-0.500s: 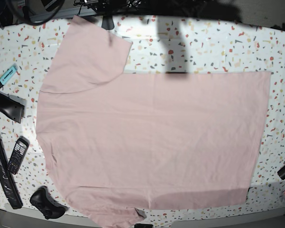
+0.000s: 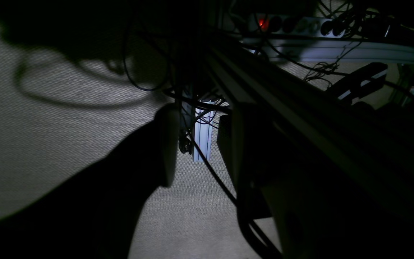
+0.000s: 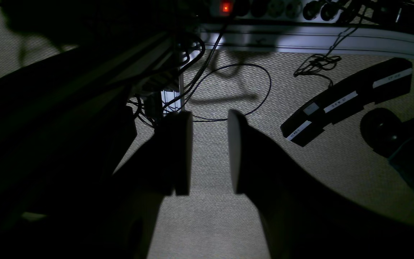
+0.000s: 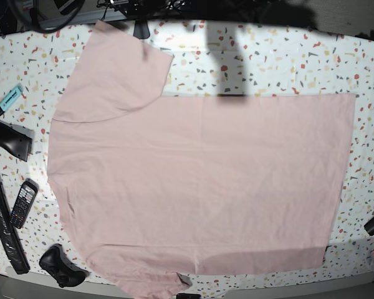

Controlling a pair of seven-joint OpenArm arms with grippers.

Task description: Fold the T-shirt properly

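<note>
The pale pink T-shirt (image 4: 199, 180) lies spread flat on the speckled table (image 4: 268, 62) in the base view, plain side up. One sleeve points to the upper left and the hem is on the right. Neither gripper shows in the base view. In the left wrist view my left gripper (image 2: 201, 144) hangs in the dark over a carpeted floor, jaws apart and empty. The right wrist view has my right gripper (image 3: 210, 153) open over the same floor, with nothing between its fingers (image 3: 182, 151).
Left of the shirt lie a teal marker (image 4: 10, 98), a black wedge (image 4: 9, 138), a handset with keys (image 4: 23, 204), a long black bar (image 4: 3, 227) and a black controller (image 4: 61, 265). On the floor are cables, a power strip (image 3: 275, 7) and a labelled black bar (image 3: 347, 99).
</note>
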